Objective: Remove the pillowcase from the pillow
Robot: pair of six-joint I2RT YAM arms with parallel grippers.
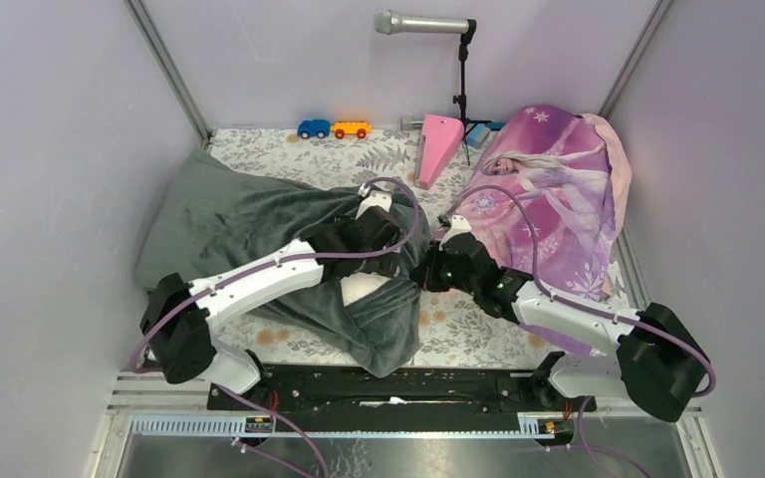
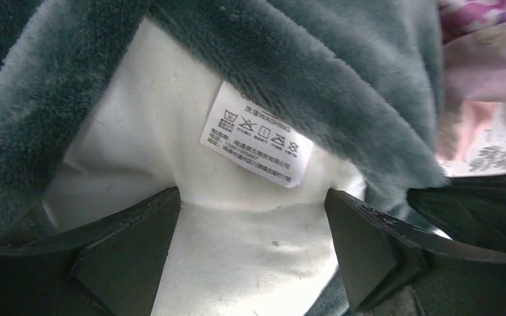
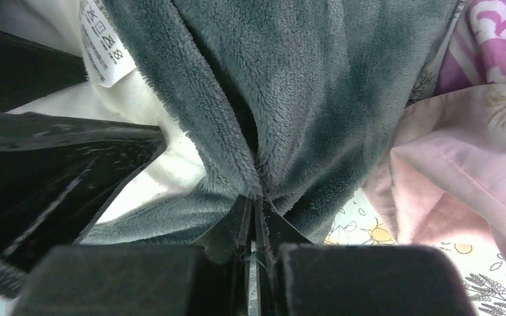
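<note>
Pinching claw: right gripper [image 3: 253, 207] was clamped on a fold of the pillowcase [image 3: 290, 85] rim.
Open claw: left gripper [image 2: 252, 204] had its jaws wide, straddling the bare pillow [image 2: 237, 257] and holding nothing.
Pillowcase: lay across the left and middle of the table [image 1: 458, 324], covering most of the pillow.
Pillow: a white corner showed at the case's mouth.
Tag [image 2: 257, 135]: white care label on the pillow.
Right side: purple print cloth [image 1: 558, 199].

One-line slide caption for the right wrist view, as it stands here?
Right gripper pinches a fold of the grey-green pillowcase; white pillow and its care label show at left.
</note>
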